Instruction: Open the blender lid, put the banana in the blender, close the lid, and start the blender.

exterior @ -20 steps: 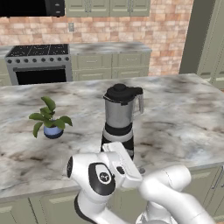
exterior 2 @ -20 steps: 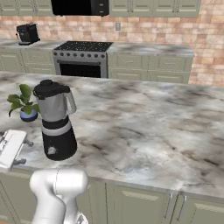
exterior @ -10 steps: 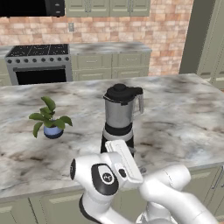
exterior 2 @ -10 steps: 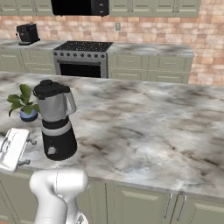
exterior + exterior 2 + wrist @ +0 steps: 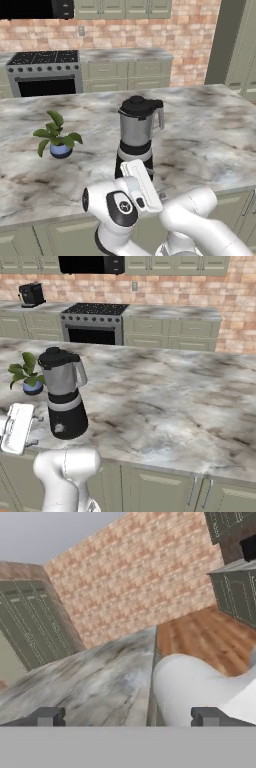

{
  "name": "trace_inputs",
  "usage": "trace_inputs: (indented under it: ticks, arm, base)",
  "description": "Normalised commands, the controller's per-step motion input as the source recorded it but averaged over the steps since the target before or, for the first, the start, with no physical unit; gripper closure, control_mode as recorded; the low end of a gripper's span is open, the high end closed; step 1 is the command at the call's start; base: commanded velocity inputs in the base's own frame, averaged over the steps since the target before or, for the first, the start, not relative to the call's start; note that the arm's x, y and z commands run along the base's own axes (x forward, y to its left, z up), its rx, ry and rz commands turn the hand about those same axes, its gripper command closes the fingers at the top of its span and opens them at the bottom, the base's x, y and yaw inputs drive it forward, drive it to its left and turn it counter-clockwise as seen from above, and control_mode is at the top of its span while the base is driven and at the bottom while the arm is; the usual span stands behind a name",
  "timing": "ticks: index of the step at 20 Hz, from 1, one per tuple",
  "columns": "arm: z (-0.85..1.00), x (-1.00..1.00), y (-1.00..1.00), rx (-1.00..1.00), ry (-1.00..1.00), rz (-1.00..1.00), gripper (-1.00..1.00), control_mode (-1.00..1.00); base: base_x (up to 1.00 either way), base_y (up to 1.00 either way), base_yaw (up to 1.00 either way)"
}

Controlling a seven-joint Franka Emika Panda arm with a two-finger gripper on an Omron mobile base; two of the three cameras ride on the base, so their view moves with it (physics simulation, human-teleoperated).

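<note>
Blender (image 5: 136, 137): upright near counter's (image 5: 210, 130) front edge, black lid (image 5: 136, 105) seated on jar. Gripper (image 5: 127, 717): fingers wide apart, empty, well short of lid. Advised: approach from above, centre on knob, lift straight.

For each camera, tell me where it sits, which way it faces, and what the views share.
Left base view: behind the arm's left, facing the blender and potted plant; white arm low right.
Right base view: behind its right, same blender, blender lid on; arm low left.
Hand view: on the hand, open gripper facing counter and brick wall.
</note>
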Motion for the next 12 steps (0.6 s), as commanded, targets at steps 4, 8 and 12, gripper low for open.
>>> trace_inputs:
  ticks: [4, 8, 12]
  arm:
    - [-0.23, 0.31, -0.01, 0.00, -0.05, 0.06, -1.00, -1.00]
    - [-0.26, 0.27, 0.00, 0.00, -0.03, 0.05, -1.00, -1.00]
    - [-0.20, 0.26, 0.00, 0.00, -0.03, 0.05, -1.00, -1.00]
  base:
    - [0.00, 0.00, 0.00]
    - [0.00, 0.00, 0.00]
    - [0.00, 0.00, 0.00]
